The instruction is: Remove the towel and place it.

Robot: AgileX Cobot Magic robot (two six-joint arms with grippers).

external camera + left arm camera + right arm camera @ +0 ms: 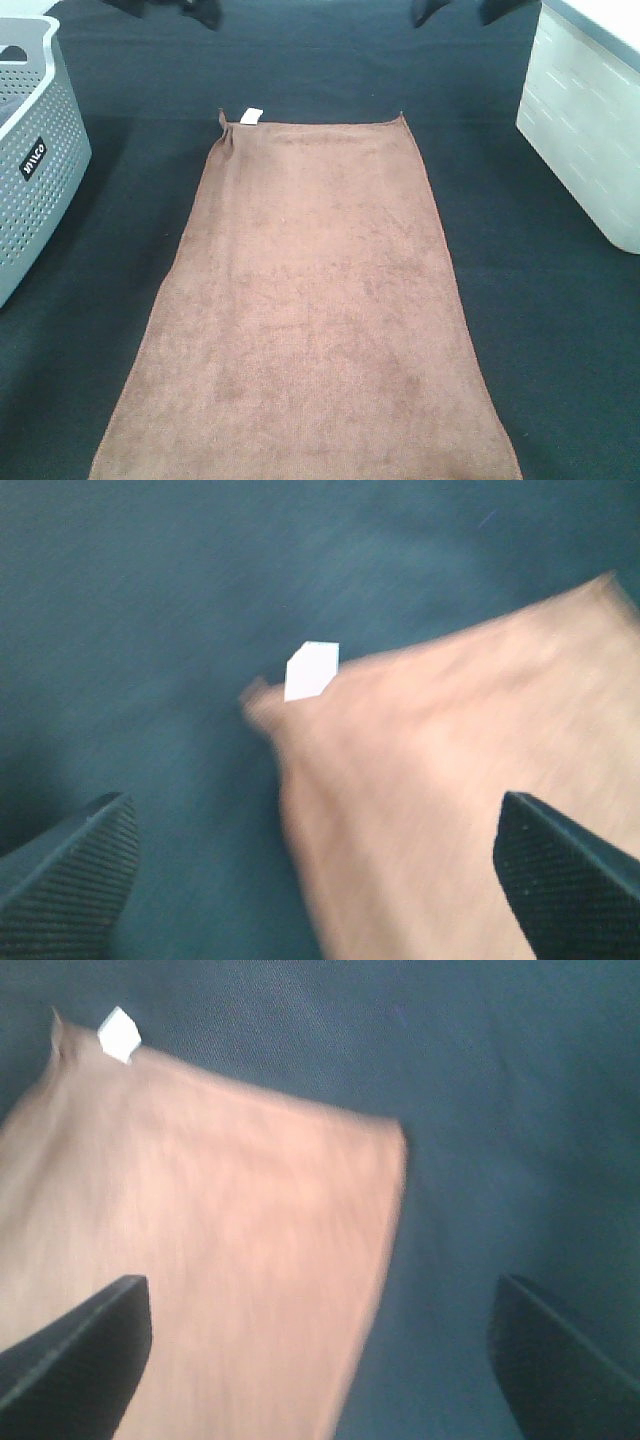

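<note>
The brown towel [310, 310] lies flat and spread out on the dark table, its long side running from the far middle to the near edge. Its small white tag [250, 115] sits at the far left corner. My left gripper [168, 8] hangs above the table beyond that corner. In the left wrist view it [315, 880] is open and empty, with the tag [311, 670] and towel corner [450, 780] below. My right gripper [465, 8] is beyond the far right corner. In the right wrist view it [320, 1360] is open and empty over the towel's far edge [200, 1240].
A grey perforated basket [30, 150] stands at the left edge of the table. A white bin [585, 130] stands at the right. The dark table cover [540, 330] shows bare on both sides of the towel.
</note>
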